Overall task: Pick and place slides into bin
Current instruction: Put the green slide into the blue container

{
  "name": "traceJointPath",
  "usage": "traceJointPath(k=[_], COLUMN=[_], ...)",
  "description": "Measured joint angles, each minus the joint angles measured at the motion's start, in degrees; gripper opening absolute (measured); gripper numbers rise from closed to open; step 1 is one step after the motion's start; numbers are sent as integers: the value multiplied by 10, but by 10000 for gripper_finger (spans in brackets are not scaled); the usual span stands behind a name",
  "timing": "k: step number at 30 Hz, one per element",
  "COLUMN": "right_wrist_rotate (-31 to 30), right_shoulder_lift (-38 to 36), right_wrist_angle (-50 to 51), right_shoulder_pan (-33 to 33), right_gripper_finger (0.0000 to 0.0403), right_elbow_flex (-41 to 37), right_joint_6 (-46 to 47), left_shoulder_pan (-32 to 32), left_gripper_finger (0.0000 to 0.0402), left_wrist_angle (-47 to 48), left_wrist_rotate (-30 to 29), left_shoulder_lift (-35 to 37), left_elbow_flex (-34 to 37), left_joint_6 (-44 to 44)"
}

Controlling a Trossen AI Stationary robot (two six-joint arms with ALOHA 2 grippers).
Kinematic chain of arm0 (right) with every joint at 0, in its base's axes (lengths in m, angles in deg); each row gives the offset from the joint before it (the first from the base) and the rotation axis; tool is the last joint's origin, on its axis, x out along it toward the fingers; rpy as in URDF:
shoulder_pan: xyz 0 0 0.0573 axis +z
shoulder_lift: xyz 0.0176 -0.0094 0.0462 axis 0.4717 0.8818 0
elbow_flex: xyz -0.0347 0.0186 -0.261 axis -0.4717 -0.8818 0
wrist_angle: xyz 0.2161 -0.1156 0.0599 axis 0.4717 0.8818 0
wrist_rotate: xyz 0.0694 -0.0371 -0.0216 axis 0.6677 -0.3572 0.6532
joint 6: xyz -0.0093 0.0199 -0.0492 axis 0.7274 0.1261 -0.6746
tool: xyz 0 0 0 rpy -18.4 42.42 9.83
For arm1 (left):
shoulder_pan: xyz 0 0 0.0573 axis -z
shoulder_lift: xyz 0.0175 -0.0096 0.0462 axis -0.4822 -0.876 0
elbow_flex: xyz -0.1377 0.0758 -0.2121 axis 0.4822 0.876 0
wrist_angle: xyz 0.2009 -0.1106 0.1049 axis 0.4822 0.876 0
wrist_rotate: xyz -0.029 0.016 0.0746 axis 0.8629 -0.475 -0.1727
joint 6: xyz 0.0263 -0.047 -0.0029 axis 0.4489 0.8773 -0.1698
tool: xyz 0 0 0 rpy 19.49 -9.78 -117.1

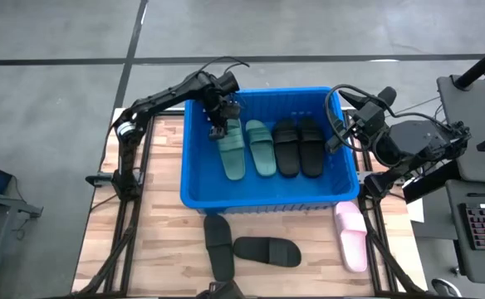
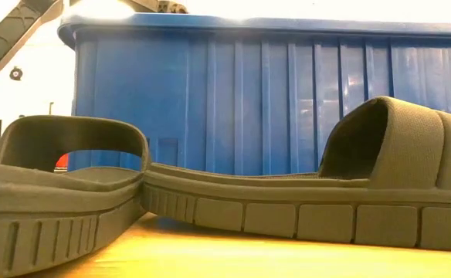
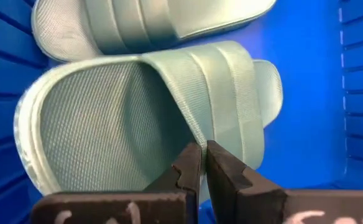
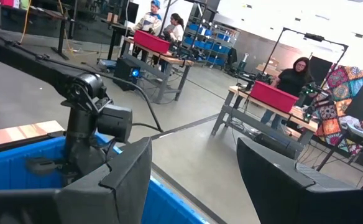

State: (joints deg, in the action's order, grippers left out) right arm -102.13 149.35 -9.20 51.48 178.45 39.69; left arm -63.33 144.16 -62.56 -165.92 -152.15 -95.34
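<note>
Slides lie both in and out of the big blue bin (image 1: 194, 158), which sits on the wooden surface (image 1: 164, 241). Inside it, side by side, are two green slides (image 1: 247, 149) and two black slides (image 1: 299, 147). In front of the bin, two more black slides (image 1: 247, 247) rest on the surface with their ends touching, and they fill most of the low view, hiding the bottom of the bin wall behind them. A pink slide (image 1: 350, 235) lies near the bin's front right corner. The left arm reaches over the bin's back left corner, and the left gripper (image 1: 218, 126) hangs just above the nearer green slide (image 3: 150, 112). Its fingers (image 3: 194, 165) are clenched tight together with the edge of that slide's strap between them. The right gripper (image 4: 194, 174) waits by the bin's right wall, fingers partly open and holding nothing. People work at benches far behind in the room.
</note>
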Motion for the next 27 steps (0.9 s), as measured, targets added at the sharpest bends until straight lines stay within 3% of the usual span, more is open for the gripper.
traceJointPath(k=[11,16,27], right_wrist_rotate=[0,0,0], right_shoulder_lift=[0,0,0], right_wrist_angle=[0,0,0], right_shoulder_pan=[0,0,0], right_gripper_finger=[226,226,226], right_elbow_flex=[0,0,0], right_joint_6=[0,0,0], left_shoulder_pan=[-7,-8,-11], left_gripper_finger=[13,44,137], left_wrist_angle=[-58,-76,-70], left_wrist_rotate=[-20,-46,-45], left_shoulder_lift=[0,0,1], left_elbow_flex=[6,11,46], left_joint_6=[16,29,31])
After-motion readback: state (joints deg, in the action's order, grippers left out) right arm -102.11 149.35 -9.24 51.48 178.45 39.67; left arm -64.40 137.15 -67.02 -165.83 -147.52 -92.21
